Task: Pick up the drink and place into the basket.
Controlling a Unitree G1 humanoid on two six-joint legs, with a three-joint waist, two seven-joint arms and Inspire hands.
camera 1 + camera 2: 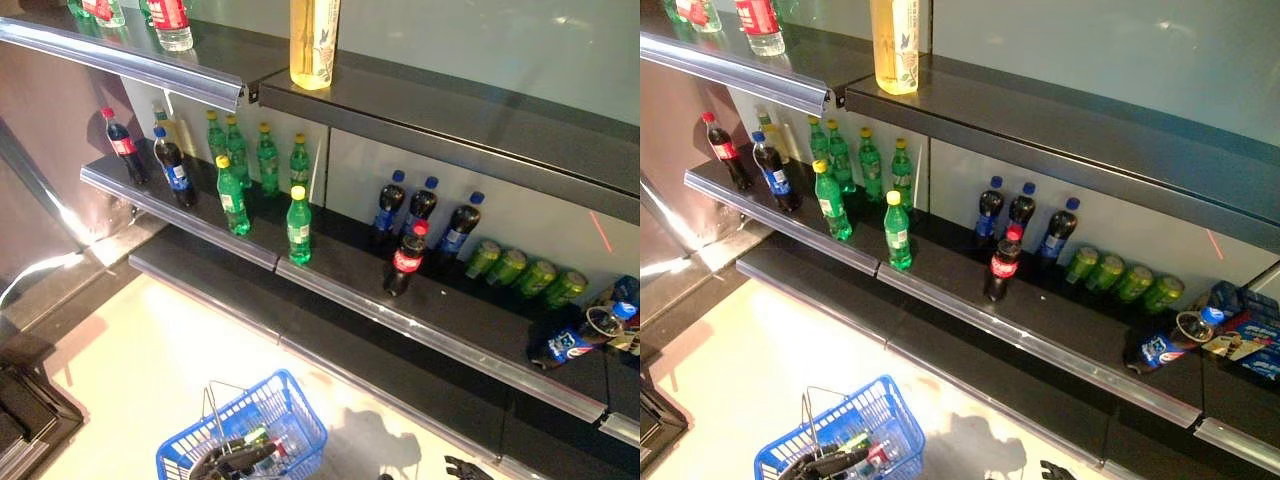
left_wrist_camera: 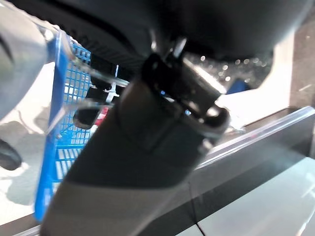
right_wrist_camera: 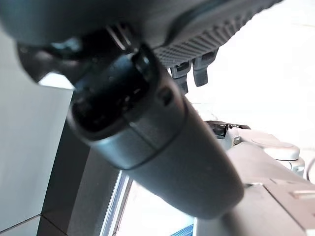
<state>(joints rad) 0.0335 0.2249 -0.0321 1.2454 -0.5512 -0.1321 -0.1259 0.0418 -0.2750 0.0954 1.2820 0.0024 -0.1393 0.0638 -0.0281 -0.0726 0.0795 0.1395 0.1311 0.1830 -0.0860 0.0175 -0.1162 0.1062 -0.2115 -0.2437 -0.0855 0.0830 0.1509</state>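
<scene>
Basket (image 1: 270,420) cut off, left hand (image 1: 235,462) inside; contents unclear

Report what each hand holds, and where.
Right hand holds nothing. Left hand is at the blue basket; it holds the basket by the handle.

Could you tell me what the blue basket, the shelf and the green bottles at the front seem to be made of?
The blue basket looks like moulded plastic, given its even grid walls, with thin wire handles, probably metal. The shelf looks like dark painted metal, smooth and faintly glossy, with a clear strip along its front edge, likely plastic. The green bottles look like translucent plastic with yellow caps.
</scene>
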